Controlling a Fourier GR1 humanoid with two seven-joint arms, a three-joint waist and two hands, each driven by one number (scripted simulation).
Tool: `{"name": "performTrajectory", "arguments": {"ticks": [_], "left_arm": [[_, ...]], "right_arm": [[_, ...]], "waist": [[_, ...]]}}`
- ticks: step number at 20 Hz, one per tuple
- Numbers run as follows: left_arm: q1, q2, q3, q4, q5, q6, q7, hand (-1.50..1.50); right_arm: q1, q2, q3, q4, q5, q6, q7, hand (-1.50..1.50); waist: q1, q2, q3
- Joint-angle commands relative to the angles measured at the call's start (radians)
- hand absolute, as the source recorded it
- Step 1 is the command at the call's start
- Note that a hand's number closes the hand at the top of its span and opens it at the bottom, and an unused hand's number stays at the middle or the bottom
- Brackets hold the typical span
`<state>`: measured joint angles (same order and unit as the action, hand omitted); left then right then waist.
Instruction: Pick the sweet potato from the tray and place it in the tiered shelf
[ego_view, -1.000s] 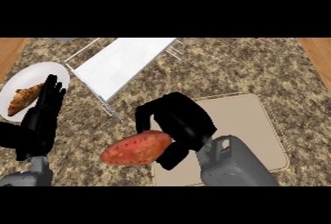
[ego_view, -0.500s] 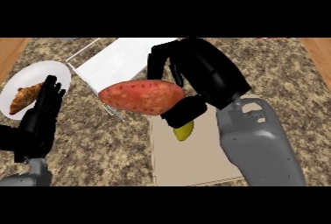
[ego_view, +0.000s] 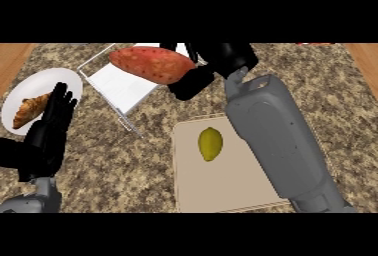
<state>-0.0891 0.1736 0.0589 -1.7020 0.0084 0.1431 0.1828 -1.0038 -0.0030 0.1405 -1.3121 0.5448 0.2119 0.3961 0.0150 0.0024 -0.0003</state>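
Observation:
My right hand is shut on the reddish-orange sweet potato, holding it in the air above the white tiered shelf at the upper middle. The grey right forearm stretches up from the lower right and crosses the beige tray. My left hand rests open at the left edge, fingers pointing up, apart from everything.
A yellow lemon lies on the beige tray. A white plate with a croissant sits at the far left, partly behind the left hand. Speckled stone counter surrounds them; wooden strips show at both upper corners.
The right hand has carried the sweet potato up and away from the tray to above the shelf, uncovering the lemon. The left hand has stayed put.

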Motion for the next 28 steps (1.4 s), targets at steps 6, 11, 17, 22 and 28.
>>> {"name": "performTrajectory", "arguments": {"ticks": [6, 11, 17, 22, 28], "left_arm": [[-0.068, 0.011, 0.026, 0.058, 0.011, -0.023, 0.003, 0.00], [0.002, -0.018, -0.004, 0.013, -0.005, -0.017, -0.015, 0.00], [-0.056, 0.006, 0.016, 0.053, -0.005, -0.035, -0.016, 0.00], [-0.016, -0.019, -0.019, 0.004, 0.002, -0.048, -0.018, 0.00], [-0.047, -0.062, -0.063, 0.029, -0.051, -0.002, -0.007, 0.00]], "right_arm": [[-0.135, 0.003, 0.005, 0.412, -0.029, -0.263, -0.219, 1.50], [-0.232, 0.003, 0.022, 0.617, -0.099, -0.389, -0.313, 1.50], [-0.287, 0.003, 0.077, 0.794, -0.197, -0.478, -0.445, 1.50], [-0.310, 0.003, 0.023, 0.880, -0.293, -0.536, -0.436, 1.50], [-0.364, 0.003, 0.026, 1.006, -0.343, -0.455, -0.520, -1.50]], "waist": [[0.008, 0.004, 0.000], [0.025, 0.006, 0.000], [0.040, 0.011, 0.000], [0.064, 0.017, -0.001], [0.067, 0.023, -0.001]]}}
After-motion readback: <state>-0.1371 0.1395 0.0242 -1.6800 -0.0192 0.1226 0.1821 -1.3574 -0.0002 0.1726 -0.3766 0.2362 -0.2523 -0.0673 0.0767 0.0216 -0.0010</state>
